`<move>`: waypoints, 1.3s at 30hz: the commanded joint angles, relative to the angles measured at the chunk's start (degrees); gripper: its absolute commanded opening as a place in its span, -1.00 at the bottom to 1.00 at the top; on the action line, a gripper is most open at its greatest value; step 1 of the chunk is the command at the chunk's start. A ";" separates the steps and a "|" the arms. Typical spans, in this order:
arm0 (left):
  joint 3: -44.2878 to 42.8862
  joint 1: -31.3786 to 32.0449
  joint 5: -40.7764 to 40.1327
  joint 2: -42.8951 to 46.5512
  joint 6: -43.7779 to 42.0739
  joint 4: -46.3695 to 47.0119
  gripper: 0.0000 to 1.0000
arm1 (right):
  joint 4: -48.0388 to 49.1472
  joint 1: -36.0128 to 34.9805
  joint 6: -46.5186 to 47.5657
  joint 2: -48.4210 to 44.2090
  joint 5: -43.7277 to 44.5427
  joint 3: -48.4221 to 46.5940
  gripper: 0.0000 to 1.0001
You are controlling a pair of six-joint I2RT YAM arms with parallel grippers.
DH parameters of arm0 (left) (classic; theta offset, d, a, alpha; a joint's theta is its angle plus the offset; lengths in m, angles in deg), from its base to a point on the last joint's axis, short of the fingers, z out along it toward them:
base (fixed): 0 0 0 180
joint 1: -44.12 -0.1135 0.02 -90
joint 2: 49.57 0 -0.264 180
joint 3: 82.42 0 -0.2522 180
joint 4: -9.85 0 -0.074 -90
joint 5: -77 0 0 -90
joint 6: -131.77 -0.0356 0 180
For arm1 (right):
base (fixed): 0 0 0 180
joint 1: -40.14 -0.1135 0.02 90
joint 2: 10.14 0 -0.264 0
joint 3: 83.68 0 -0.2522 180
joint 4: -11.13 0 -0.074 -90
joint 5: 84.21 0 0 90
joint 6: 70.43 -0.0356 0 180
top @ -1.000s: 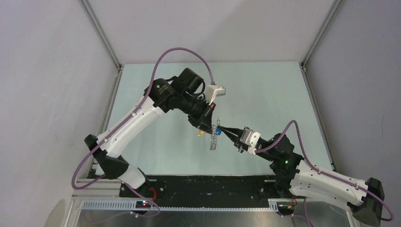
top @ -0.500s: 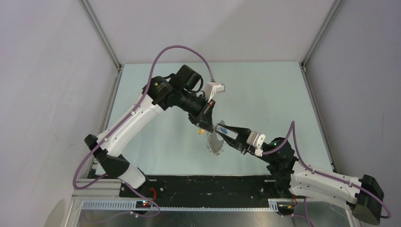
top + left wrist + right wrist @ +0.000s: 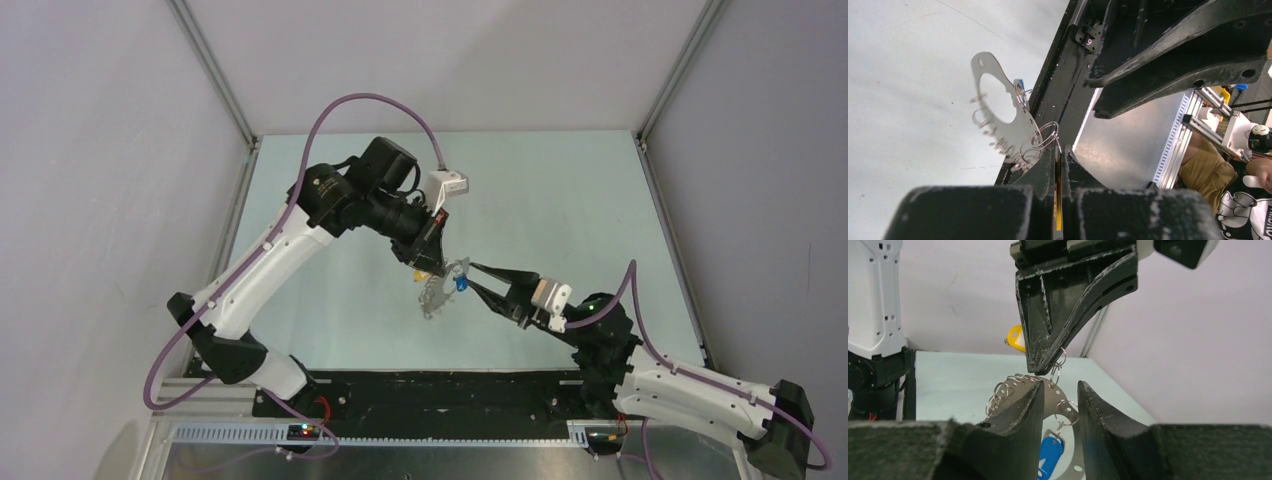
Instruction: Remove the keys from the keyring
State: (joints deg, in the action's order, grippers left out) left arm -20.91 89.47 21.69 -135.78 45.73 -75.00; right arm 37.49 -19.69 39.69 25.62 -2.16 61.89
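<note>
A pale green table (image 3: 560, 190) sits inside grey walls with aluminium frame posts (image 3: 215, 70) at the corners. A black rail (image 3: 450, 390) runs along its near edge, where both arms are bolted. A purple cable (image 3: 370, 100) arches over the left arm, and the left wrist view catches a person in mustard trousers (image 3: 1233, 190) beyond the table edge. The keyring (image 3: 438, 290) hangs in the air above the middle of the table, between the two arms; nothing else lies near it. The left gripper (image 3: 432, 265) comes down on it from above with its fingers pressed tight together. It pinches one of the small silvery rings (image 3: 1060, 360) at the loop's rim, so the flat loop dangles tilted below the fingertips. A yellow-tagged key (image 3: 1016, 338) shows just behind that gripper. The right gripper (image 3: 1061, 385) reaches in from the right with its fingers parted part way, one on either side of the loop's edge. A small ring and a blue-tagged key (image 3: 1050, 457) hang in the gap between them. Whether either finger touches the metal cannot be told.
</note>
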 commanded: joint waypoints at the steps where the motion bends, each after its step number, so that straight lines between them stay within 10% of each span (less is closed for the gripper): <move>1: -0.50 -0.21 1.07 1.65 -0.79 1.01 -1.00 | -2.50 -0.26 -0.42 2.83 -0.49 -4.19 -0.30; 17: 1.09 0.19 0.68 2.22 -0.70 0.96 -1.00 | -0.71 -0.24 0.45 10.45 -1.80 -9.47 -0.37; 23: 1.17 0.25 0.30 2.57 -0.88 0.99 -1.00 | -3.23 -0.23 0.91 11.08 -1.82 -10.51 -1.00; 39: 2.19 0.20 -0.47 2.90 -0.77 0.96 -1.00 | -3.65 -0.33 1.22 7.54 3.36 -10.51 -1.00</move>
State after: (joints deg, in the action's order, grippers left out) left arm -19.03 89.69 21.39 -135.28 45.73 -74.63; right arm 30.95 -19.80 40.61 34.83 -1.28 54.22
